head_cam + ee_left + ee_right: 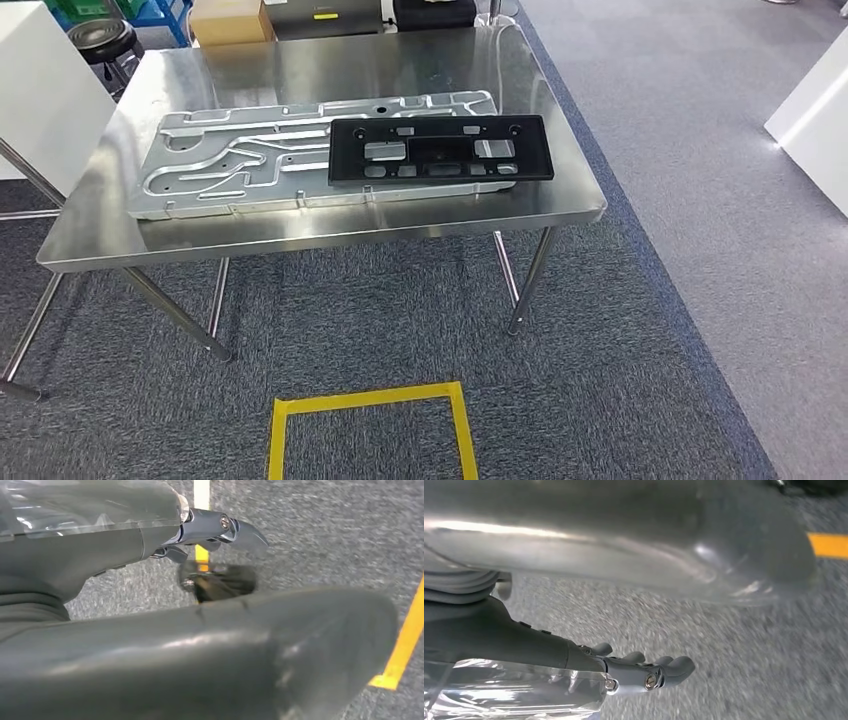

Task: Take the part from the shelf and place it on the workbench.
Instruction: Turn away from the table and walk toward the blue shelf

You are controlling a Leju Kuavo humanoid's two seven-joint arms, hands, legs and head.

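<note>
Square outline of yellow tape point(369, 428) on the grey carpet floor point(620, 360) right in front of me. Beyond the far table edge: brown cardboard box point(231, 20), black round stool point(103, 40) to its left, blue crates point(150, 10) behind the stool. White panel point(40, 90) at far left, white cabinet corner point(815, 120) at far right.

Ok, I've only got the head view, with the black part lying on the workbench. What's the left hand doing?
Observer: The left hand hangs over grey carpet, holding nothing.
Operator: And the right one?
Observer: The right hand holds nothing either, its fingers extended side by side above the carpet.
Operator: Anything on the floor near them?
Observer: A strip of yellow tape runs beneath the left hand's fingers.
</note>
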